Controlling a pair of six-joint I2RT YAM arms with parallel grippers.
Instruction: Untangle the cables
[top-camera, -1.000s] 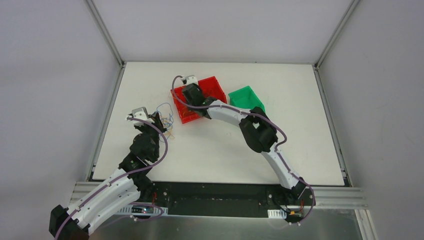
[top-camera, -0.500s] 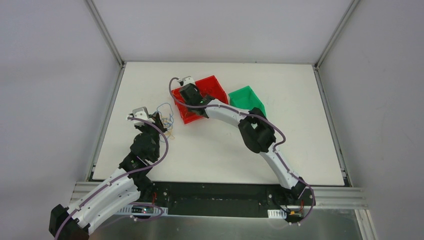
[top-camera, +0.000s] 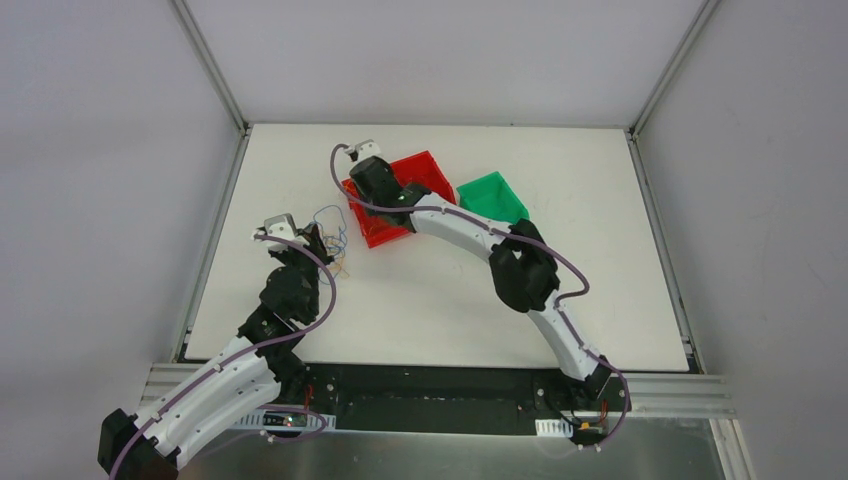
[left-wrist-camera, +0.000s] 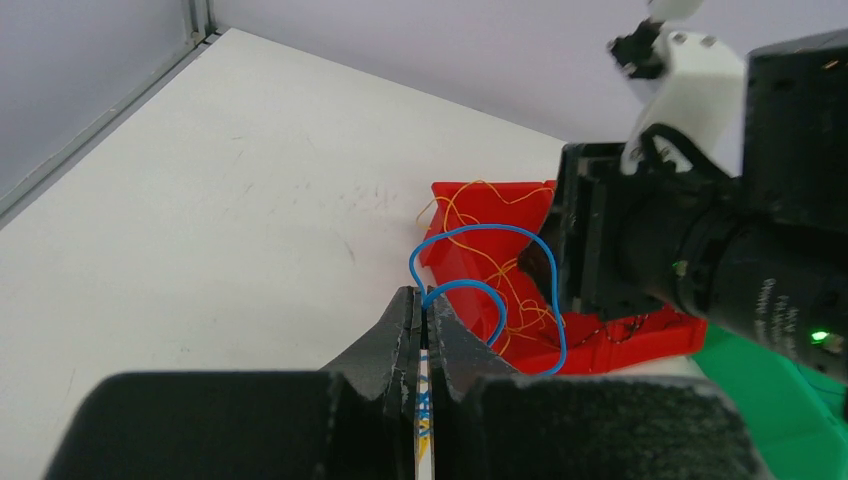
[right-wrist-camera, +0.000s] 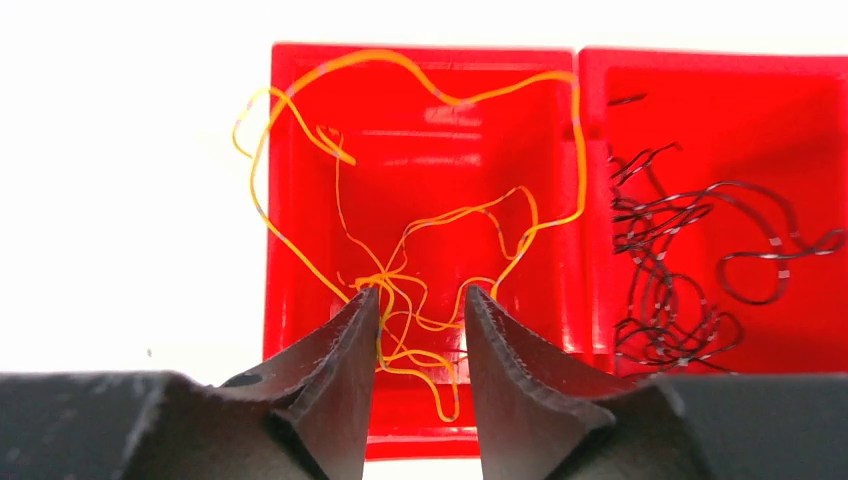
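My left gripper (left-wrist-camera: 421, 303) is shut on a thin blue wire (left-wrist-camera: 482, 284) that loops up from the closed jaws toward the red bin (left-wrist-camera: 640, 335). In the top view this gripper (top-camera: 322, 240) sits left of the bin, with blue loops (top-camera: 330, 222) and a few yellow strands (top-camera: 343, 266) beside it. My right gripper (right-wrist-camera: 421, 298) is open above the red bin's (right-wrist-camera: 425, 50) left compartment, with tangled yellow wires (right-wrist-camera: 430, 300) lying between its fingers. Dark grey wires (right-wrist-camera: 690, 270) lie in the right compartment. From above, the right gripper (top-camera: 368, 186) covers the bin's left half.
The red bin (top-camera: 425, 170) has two compartments. A green bin (top-camera: 492, 197) stands to its right. The right arm's wrist (left-wrist-camera: 720, 230) fills the right side of the left wrist view. Metal frame rails border the white table (top-camera: 450, 300).
My right gripper has shifted up and left over the red bin's left compartment. The left gripper has held still with the blue wire.
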